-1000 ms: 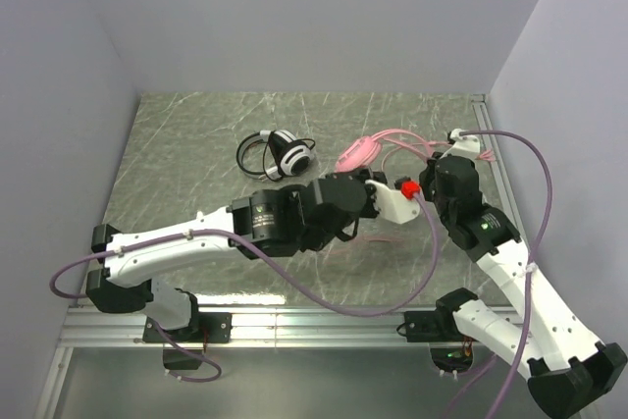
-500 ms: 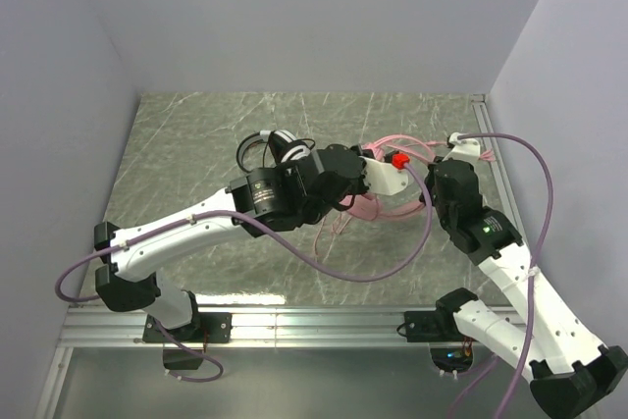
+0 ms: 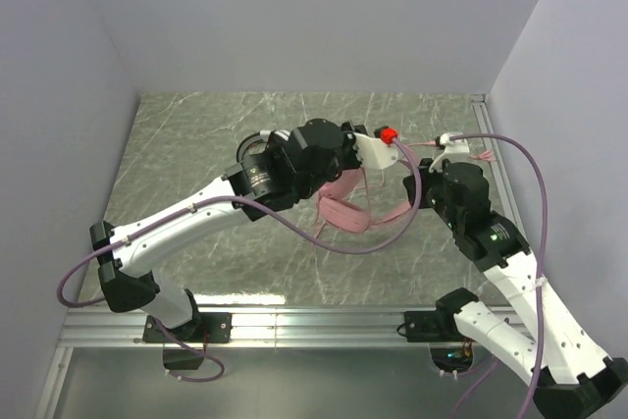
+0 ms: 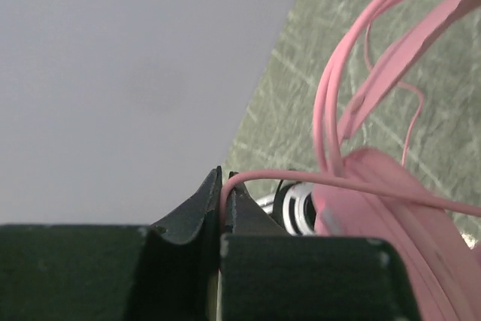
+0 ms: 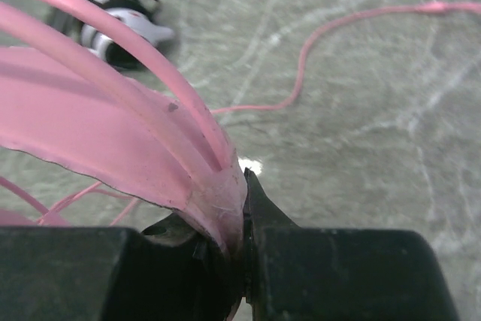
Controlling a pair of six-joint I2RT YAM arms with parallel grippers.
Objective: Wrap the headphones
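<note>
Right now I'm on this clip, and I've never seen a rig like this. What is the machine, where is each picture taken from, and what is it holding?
The machine is two robot arms bolted side by side at the near edge of a table. The wide picture comes from a fixed camera above and behind them, so the left arm is on the left and the right arm is on the right. The other two pictures come from a camera on each wrist, looking out past that arm's own two fingers. The left gripper is shut on a thin pink cable. The right gripper is shut on the band of the pink headset. A black and white headset lies on the table further off, and neither gripper holds it.
</note>
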